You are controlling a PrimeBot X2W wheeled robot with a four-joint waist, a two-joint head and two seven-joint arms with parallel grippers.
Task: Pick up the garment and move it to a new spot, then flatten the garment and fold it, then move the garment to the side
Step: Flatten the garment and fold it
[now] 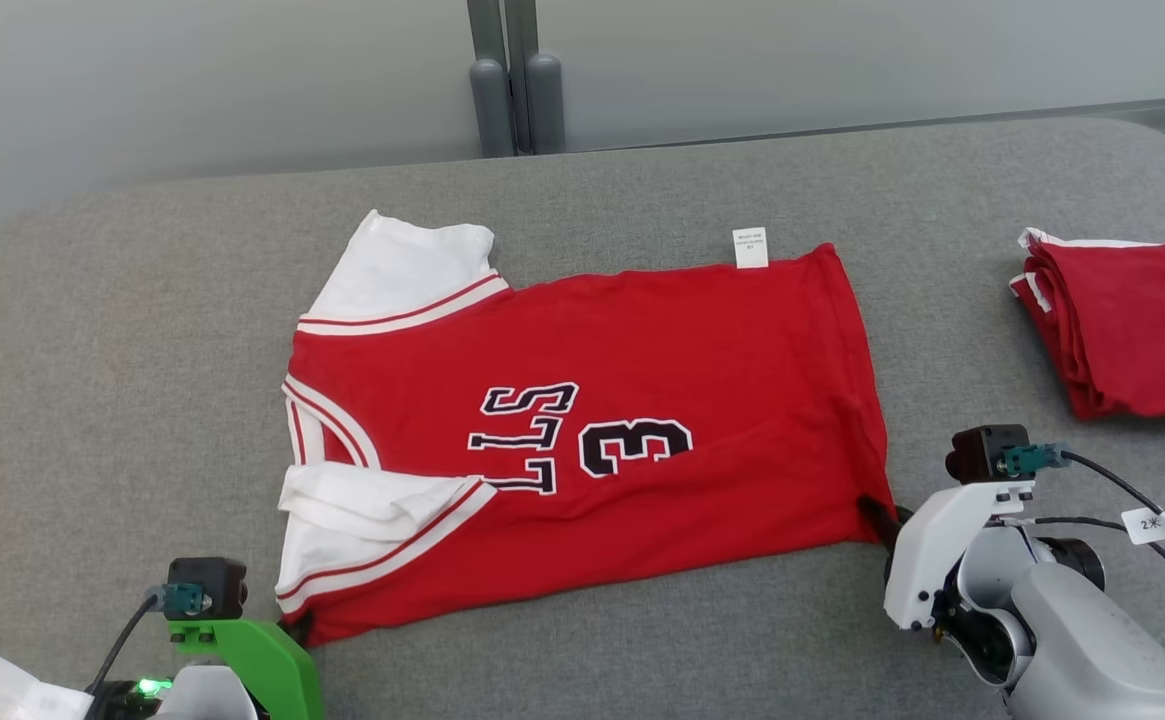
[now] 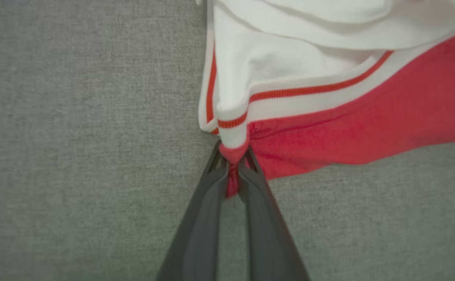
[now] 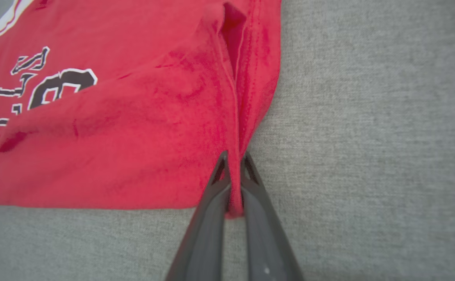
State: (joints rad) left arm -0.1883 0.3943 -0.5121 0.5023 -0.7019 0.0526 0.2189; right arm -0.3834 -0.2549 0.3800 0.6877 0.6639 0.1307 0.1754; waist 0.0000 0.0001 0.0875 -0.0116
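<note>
A grey fabric-covered table (image 1: pixel 92 400) spans the head view, with a pale wall (image 1: pixel 192 80) behind its far edge. At the table's middle we see the red jersey (image 1: pixel 642 340) spread flat and turned sideways. Its neck and white sleeves point toward our left, its hem toward our right, and its printed side faces up. Well apart from it, near the table's right edge, lies a folded red garment (image 1: pixel 1132 330) with white trim.

Our right gripper (image 3: pixel 234 158) meets the jersey at its near hem corner. In the right wrist view its dark fingers (image 3: pixel 204 234) stand narrow, closed on a pinch of red hem cloth that shows between them. Our left gripper (image 2: pixel 233 154) meets the near corner at the sleeve end. In the left wrist view its fingers (image 2: pixel 200 234) are likewise drawn together on a tuck of red cloth, just below the white band with its red stripe.

The near white sleeve (image 1: pixel 372 520) is creased and lies folded over the chest, while the far white sleeve (image 1: pixel 402 265) lies flatter. Black lettering (image 1: pixel 527 440) and a numeral 3 (image 1: pixel 637 447), both outlined in white, run across the chest and sit sideways to us. Smallest of all, a white label (image 1: pixel 750 248) pokes past the jersey's far edge onto the table.
</note>
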